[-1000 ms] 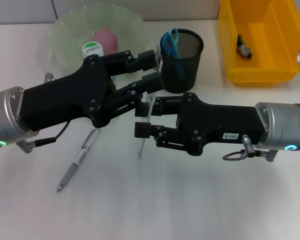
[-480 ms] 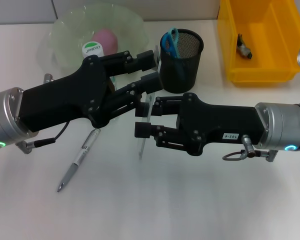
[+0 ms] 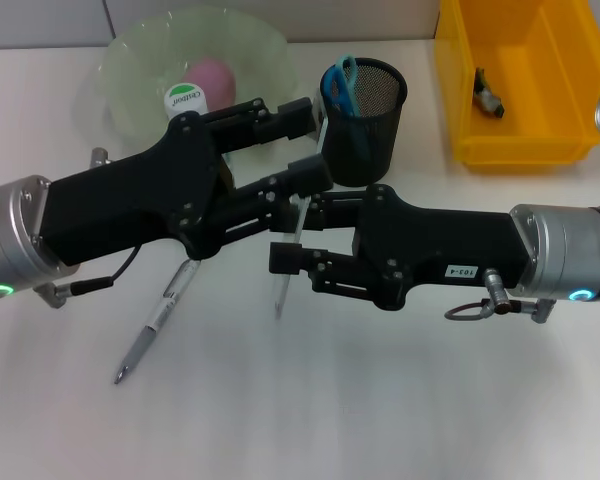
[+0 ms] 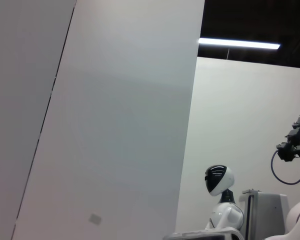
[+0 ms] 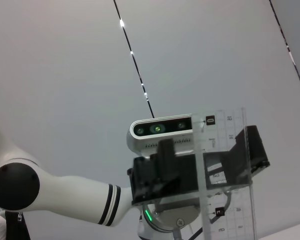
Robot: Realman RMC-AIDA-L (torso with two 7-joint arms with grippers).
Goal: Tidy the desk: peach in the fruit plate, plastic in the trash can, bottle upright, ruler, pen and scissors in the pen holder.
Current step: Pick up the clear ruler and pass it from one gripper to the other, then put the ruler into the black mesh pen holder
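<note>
Mid-frame in the head view, the right gripper (image 3: 286,245) and the left gripper (image 3: 302,146) meet tip to tip around a clear ruler (image 3: 286,268). The right gripper's fingers sit on either side of the ruler's middle to lower part and appear closed on it, holding it edge-up with its lower end hanging toward the desk (image 3: 380,400). The right wrist view shows the same ruler (image 5: 222,170) as a clear printed sheet in front of the camera. The left gripper's fingers are about half open, one on either side of the ruler's top; it appears to grip the ruler too.

Judged by look, the ruler is light, thin and stiff but smooth, so it could slip or pivot in a pinch. The best hold is across its flat faces, a little above the middle, so that the long lower end hangs straight.

Just above the grippers stands the black mesh pen holder (image 3: 372,110), with scissors (image 3: 342,82) already in it. A pen (image 3: 158,320) lies on the desk at lower left. At upper left the fruit plate (image 3: 260,45) holds the peach (image 3: 212,76), with a bottle cap (image 3: 183,98) beside it. At upper right the yellow bin (image 3: 460,90) contains a small dark object (image 3: 488,94).
</note>
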